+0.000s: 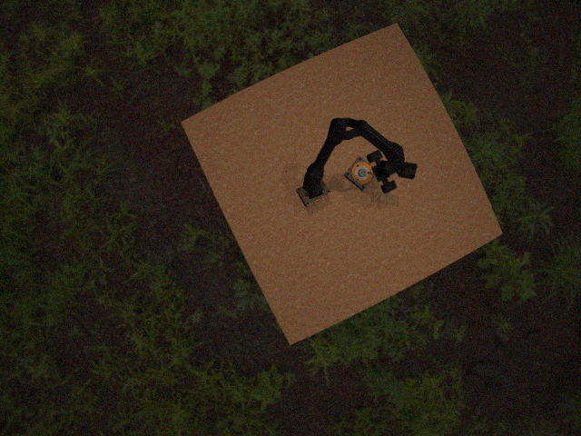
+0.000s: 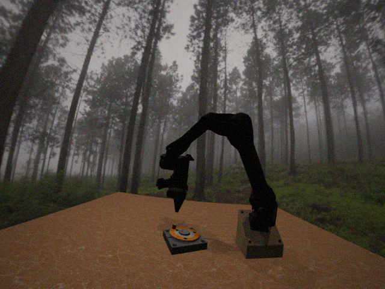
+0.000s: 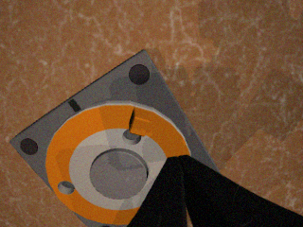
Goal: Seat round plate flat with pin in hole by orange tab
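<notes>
The round plate [image 1: 354, 174] [image 2: 194, 236] [image 3: 57, 163], orange with a pale inner ring, sits around the grey post [image 2: 183, 232] [image 3: 118, 174] on the square dark base [image 2: 187, 247] [image 3: 111, 87]. In the exterior view it looks slightly raised above the base. The orange tab [image 2: 174, 227] [image 3: 141, 124] stands on its far left there, at the upper part of the ring in the wrist view. The hole [image 3: 132, 137] lies beside the tab; no pin can be made out in it. My gripper [image 2: 177, 211] [image 3: 178, 165] is shut and empty, pointing down above the plate's tab side, not touching it.
The robot's mounting block [image 1: 307, 197] [image 2: 264, 251] stands to the right of the base in the exterior view. Dark round spots mark the base's corners, and a dark mark [image 3: 74, 105] lies near one edge. The arm arches above the brown table top [image 1: 375, 262] [image 2: 93, 248].
</notes>
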Robot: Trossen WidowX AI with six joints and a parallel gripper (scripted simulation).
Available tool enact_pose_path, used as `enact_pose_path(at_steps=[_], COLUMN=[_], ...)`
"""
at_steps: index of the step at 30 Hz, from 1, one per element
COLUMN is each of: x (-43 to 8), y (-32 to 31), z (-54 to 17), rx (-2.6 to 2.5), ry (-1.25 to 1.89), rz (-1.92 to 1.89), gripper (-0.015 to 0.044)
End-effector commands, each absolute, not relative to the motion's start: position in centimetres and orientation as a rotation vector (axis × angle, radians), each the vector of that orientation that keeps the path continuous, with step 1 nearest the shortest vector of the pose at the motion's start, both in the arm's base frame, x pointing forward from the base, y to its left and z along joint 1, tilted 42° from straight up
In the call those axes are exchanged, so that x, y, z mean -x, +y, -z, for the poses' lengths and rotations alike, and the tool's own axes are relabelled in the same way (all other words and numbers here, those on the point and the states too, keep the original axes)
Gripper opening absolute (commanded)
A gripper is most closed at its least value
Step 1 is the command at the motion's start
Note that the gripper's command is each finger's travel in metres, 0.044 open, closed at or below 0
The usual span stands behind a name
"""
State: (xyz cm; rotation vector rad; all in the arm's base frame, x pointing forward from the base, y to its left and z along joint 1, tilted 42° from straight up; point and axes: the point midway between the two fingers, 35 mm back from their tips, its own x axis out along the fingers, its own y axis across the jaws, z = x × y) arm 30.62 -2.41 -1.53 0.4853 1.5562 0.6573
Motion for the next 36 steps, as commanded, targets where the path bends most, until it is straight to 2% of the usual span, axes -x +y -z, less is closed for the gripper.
enact_pose_path(at_steps=[1, 10, 36], x=[-30.4, -29.9, -31.2], y=[-2.0, 0.9, 3.0], z=[2.1, 5.4, 3.7], rx=[-0.472, -0.474, -0.475], ry=[1.561, 1.560, 1.560], rz=[-0.665, -0.667, -0.668], gripper=[0.0000, 0.0000, 0.0000])
